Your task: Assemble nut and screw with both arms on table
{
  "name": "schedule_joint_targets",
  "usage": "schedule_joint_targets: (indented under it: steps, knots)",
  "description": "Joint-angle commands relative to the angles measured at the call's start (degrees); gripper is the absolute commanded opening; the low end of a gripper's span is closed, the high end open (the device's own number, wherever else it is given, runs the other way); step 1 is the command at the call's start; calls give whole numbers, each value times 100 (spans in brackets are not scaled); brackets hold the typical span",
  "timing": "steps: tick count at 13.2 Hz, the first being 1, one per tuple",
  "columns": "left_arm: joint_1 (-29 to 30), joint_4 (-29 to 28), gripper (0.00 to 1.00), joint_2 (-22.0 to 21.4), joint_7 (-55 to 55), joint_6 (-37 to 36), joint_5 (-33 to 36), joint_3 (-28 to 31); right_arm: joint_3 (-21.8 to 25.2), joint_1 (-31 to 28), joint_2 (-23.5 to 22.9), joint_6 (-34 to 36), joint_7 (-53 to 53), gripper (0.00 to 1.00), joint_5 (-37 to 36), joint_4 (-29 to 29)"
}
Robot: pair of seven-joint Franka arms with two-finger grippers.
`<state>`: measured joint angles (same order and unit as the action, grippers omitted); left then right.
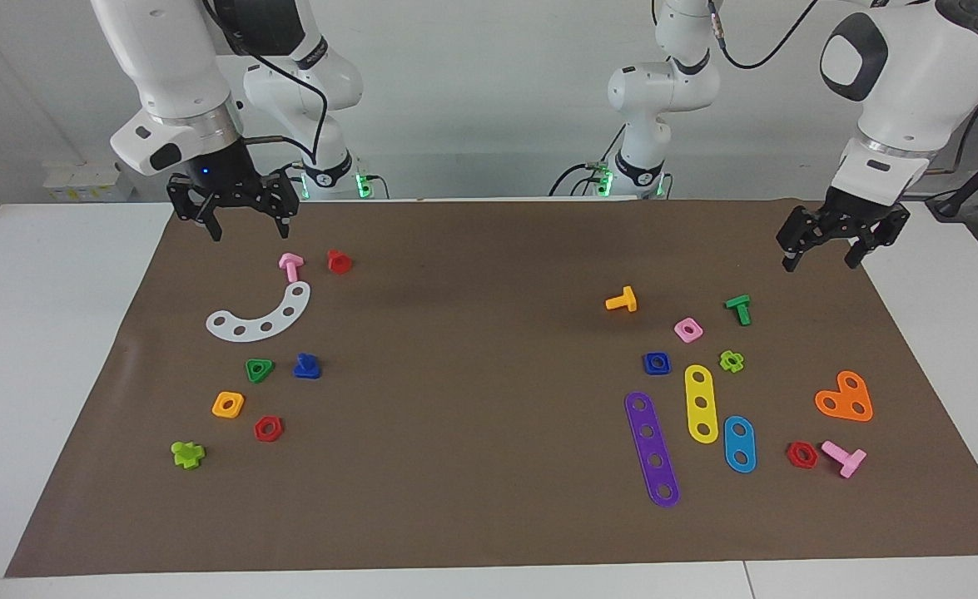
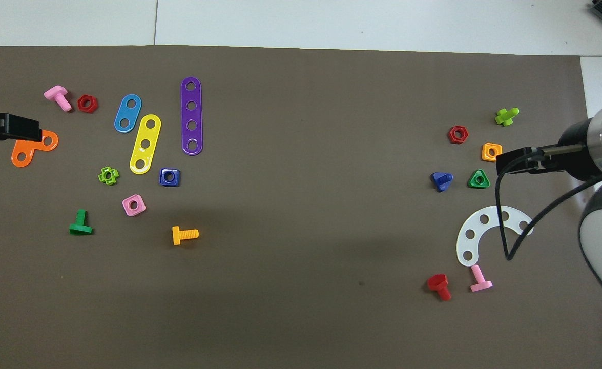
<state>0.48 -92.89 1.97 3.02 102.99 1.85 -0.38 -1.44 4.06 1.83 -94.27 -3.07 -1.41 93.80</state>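
The dark blue nut (image 1: pixel 657 363) (image 2: pixel 169 177) lies flat on the brown mat (image 1: pixel 489 333) toward the left arm's end, beside the yellow strip. The dark blue screw (image 1: pixel 307 366) (image 2: pixel 441 180) lies toward the right arm's end, beside a green triangular nut (image 1: pixel 259 369). My left gripper (image 1: pixel 821 256) (image 2: pixel 8 128) hangs open and empty above the mat's corner at its own end. My right gripper (image 1: pixel 249 226) (image 2: pixel 516 160) hangs open and empty above the mat near an orange square nut. Neither gripper touches anything.
Near the nut lie a pink square nut (image 1: pixel 688 329), orange bolt (image 1: pixel 622 300), green bolt (image 1: pixel 738 309), purple (image 1: pixel 652 449), yellow (image 1: pixel 701 403) and light blue (image 1: pixel 739 443) strips and an orange heart plate (image 1: pixel 845 399). Near the screw lie a white arc (image 1: pixel 260 316), red bolt (image 1: pixel 339 261) and several nuts.
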Motion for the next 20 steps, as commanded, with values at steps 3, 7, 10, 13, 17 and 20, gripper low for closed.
schedule_joint_targets:
  steps: [3,7,10,13,17,20]
  knots:
    - [22,-133,100,-136,-29,124,131,3,-6,-107,116,84,175,100,34,42]
    - [13,-2,100,-92,-64,169,131,3,3,-81,134,84,175,100,35,68]
    - [31,-45,100,-110,-38,159,131,3,12,-98,125,-30,149,100,35,77]
    - [110,-46,100,-110,-38,133,131,3,12,-107,72,-74,166,99,35,103]
    - [127,-45,100,-110,-38,160,131,3,21,-107,72,-557,149,95,35,471]
    - [163,-45,100,-110,-29,177,123,3,12,-107,-15,-1048,148,95,35,875]
